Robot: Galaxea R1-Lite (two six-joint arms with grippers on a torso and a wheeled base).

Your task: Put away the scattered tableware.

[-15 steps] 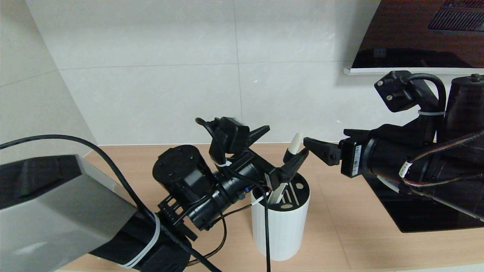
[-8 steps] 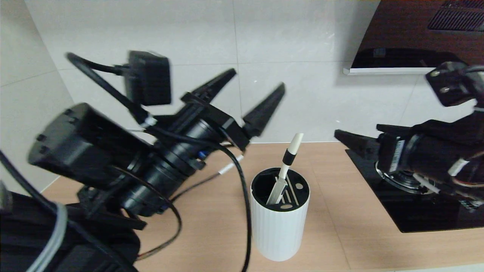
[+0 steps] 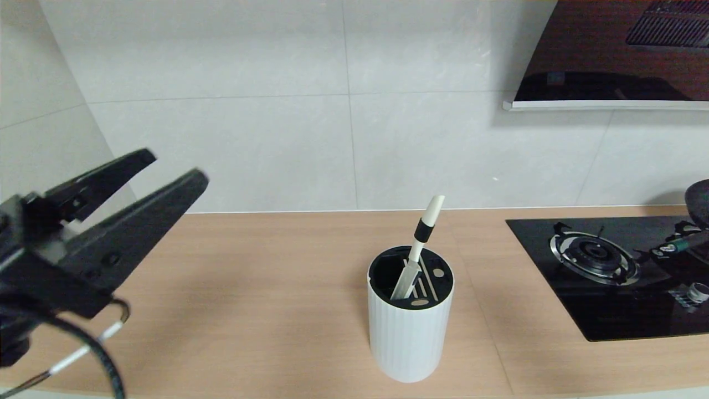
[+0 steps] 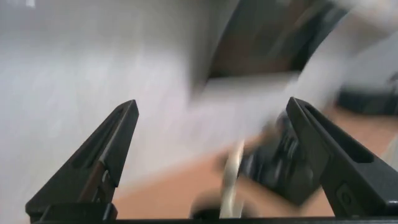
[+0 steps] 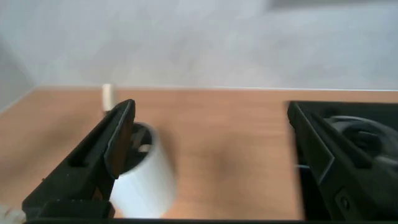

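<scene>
Knife (image 3: 422,244) sits blade-down in a slot of the white ribbed knife holder (image 3: 410,338), tilted w/ the cream-and-black handle sticking well up and leaning toward the hob side. The slot grips the blade, so it stands w/o any help and the handle is free for a later grab. Holder stands upright on the wooden countertop (image 3: 266,288), roughly mid-counter, near the front edge. Left gripper (image 3: 174,166) hangs at the counter's left end, well apart from the holder, jaws spread wide and holding nothing. Right gripper (image 5: 211,107) is likewise spread wide and empty; its own cam looks across the counter w/ the holder off to one side and the hob to the other, touching neither. Both being off the knife fits a piece that looks stowed — my read, not a thing seen. Around: black gas hob (image 3: 604,310) w/ a burner (image 3: 592,255) to the holder's right, dark range hood (image 3: 609,50) above it, pale tiled wall (image 3: 249,138) behind. Main obstruction for any further piece going in: that raised, slanting handle over the holder's mouth — the remaining slots beside it would prob. need an approach from the left or front.
</scene>
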